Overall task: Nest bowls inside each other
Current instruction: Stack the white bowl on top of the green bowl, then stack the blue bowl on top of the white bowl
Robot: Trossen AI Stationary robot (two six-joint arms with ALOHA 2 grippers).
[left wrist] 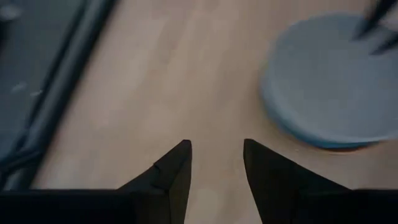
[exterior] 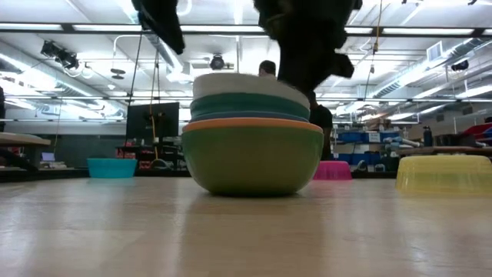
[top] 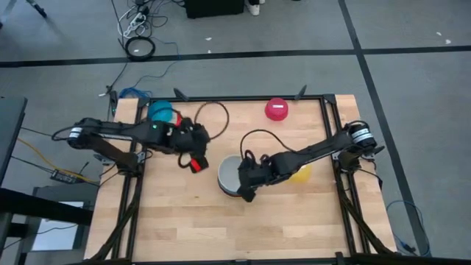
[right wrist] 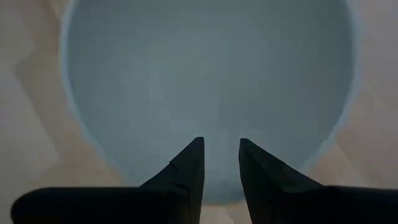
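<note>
Over the nested bowls (exterior: pixel 254 150), the empty right end effector gapes, hiding part of the rim.

Grey floor (top: pixel 383 88) is surrounding the wooden surface (top: pixel 184 221), with a dark seam line (top: pixel 412 50) crossing it and white cables (top: pixel 136 22) lying beyond the surface. Ceiling strip lights (exterior: pixel 231 29) are glowing above distant blue storage bins (exterior: pixel 357 137).

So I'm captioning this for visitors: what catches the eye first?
The stack of nested bowls mid-table, green outermost with orange, teal and white rims above it. The right gripper hangs over its white inside, fingers apart and empty. Loose bowls lie around: red at the far edge, yellow under the right arm, teal far left.
</note>
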